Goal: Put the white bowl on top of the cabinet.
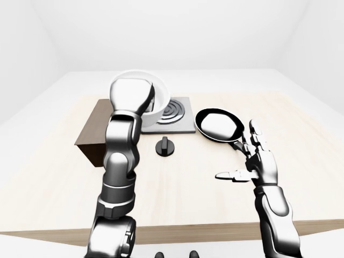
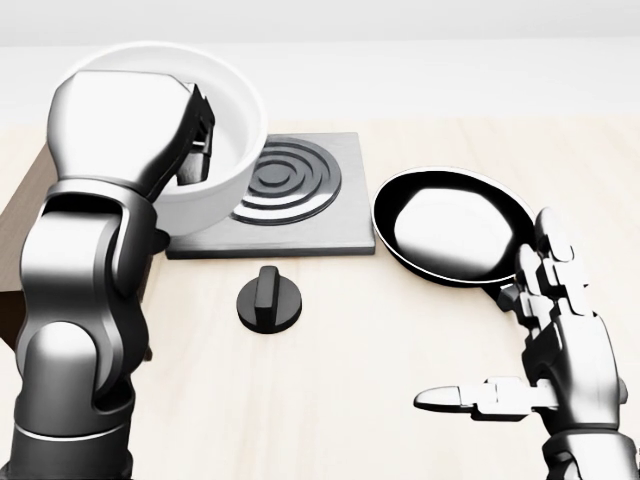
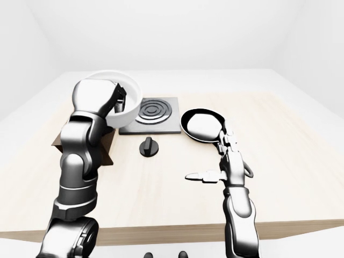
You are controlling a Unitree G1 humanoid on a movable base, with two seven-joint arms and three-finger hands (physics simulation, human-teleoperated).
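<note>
My left hand (image 2: 203, 138) is shut on the rim of the white bowl (image 2: 232, 118), fingers inside the wall. It holds the bowl tilted in the air at the head view's upper left. The bowl hangs over the left edge of the hot plate, just right of the dark brown cabinet (image 1: 92, 129). My left forearm hides most of the cabinet in the head view. My right hand (image 2: 497, 332) is open at the lower right, thumb pointing left, holding nothing.
A black frying pan (image 2: 450, 225) lies right of the grey hot plate (image 2: 295, 200), its handle towards my right hand. A black knob (image 2: 268, 298) stands on the table below the hot plate. The table's near edge (image 1: 215, 228) runs along the bottom.
</note>
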